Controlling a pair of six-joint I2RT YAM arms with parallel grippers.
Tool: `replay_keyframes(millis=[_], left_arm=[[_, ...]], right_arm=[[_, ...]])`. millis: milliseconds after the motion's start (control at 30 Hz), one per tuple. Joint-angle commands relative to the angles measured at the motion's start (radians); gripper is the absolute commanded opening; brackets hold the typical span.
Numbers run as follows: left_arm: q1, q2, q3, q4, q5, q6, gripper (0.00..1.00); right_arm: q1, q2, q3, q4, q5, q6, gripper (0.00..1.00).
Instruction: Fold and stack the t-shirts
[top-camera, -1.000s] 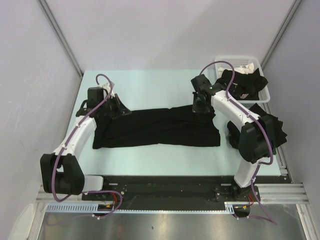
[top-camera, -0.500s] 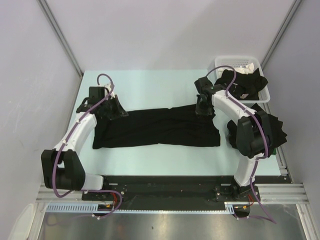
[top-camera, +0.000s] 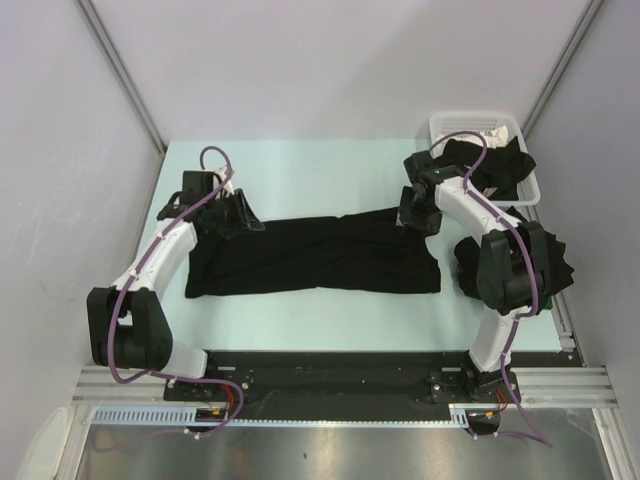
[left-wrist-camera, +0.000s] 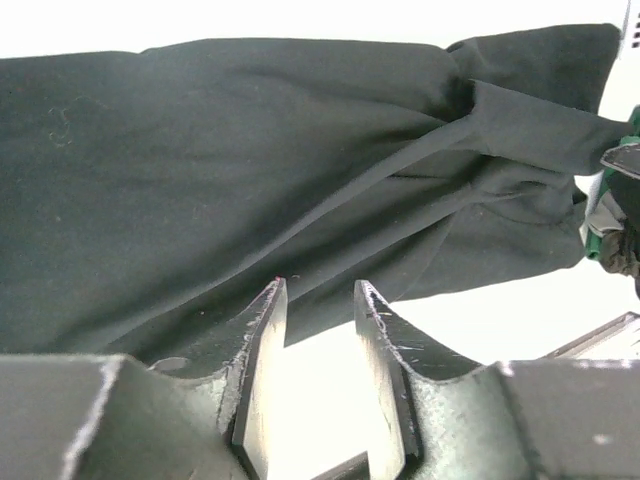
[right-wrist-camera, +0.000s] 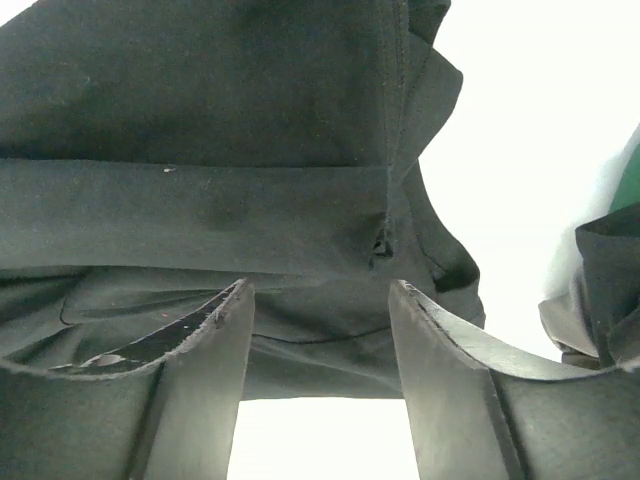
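Observation:
One black t-shirt (top-camera: 315, 255) lies across the middle of the table as a long flat band, folded lengthwise. My left gripper (top-camera: 243, 216) is at the band's far left corner. It stands open (left-wrist-camera: 320, 285), with only bare table between its fingers and the cloth (left-wrist-camera: 250, 170) just beyond the tips. At the far right corner my right gripper (top-camera: 414, 217) is open too (right-wrist-camera: 320, 284). Its fingers hang apart over the shirt's hem and sleeve (right-wrist-camera: 250, 200) without holding them. More black t-shirts (top-camera: 495, 165) are heaped in the basket, and another heap (top-camera: 545, 255) lies at the right edge.
The white slotted basket (top-camera: 475, 123) stands at the back right corner, with cloth spilling over its front rim. Grey walls close in the table on the left, back and right. The right arm's elbow (top-camera: 505, 280) stands beside the heap at the right edge.
Both grippers were shut above the shirt's far edge and have opened. The right gripper has shifted slightly right. The shirt lies as it did.

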Motion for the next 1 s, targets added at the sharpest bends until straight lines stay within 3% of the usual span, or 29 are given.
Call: replay_keyframes(millis=[0,200,500,733,800,833,967], left_arm=[[-0.011,-0.005,0.058,0.021,0.045,0.009,0.40],[-0.012,-0.011,0.061,0.010,0.046,0.020,0.41],[-0.012,0.005,0.096,-0.010,0.046,0.026,0.42],[-0.012,0.004,0.102,-0.014,0.045,0.024,0.41],[-0.012,-0.002,0.093,-0.016,0.045,0.023,0.41],[-0.012,-0.005,0.090,-0.014,0.046,0.023,0.41],[-0.012,-0.013,0.076,-0.010,0.051,0.023,0.43]], right_arm=[[-0.040,0.011,0.008,0.014,-0.021,-0.011,0.64],[-0.072,0.036,0.012,0.027,-0.039,-0.025,0.68],[-0.074,0.071,0.029,0.047,-0.105,-0.008,0.67],[-0.072,0.090,0.037,0.060,-0.110,-0.019,0.47],[-0.071,0.097,0.038,0.058,-0.113,-0.025,0.37],[-0.071,0.100,0.038,0.055,-0.118,-0.023,0.26],[-0.063,0.101,0.038,0.043,-0.111,-0.028,0.07]])
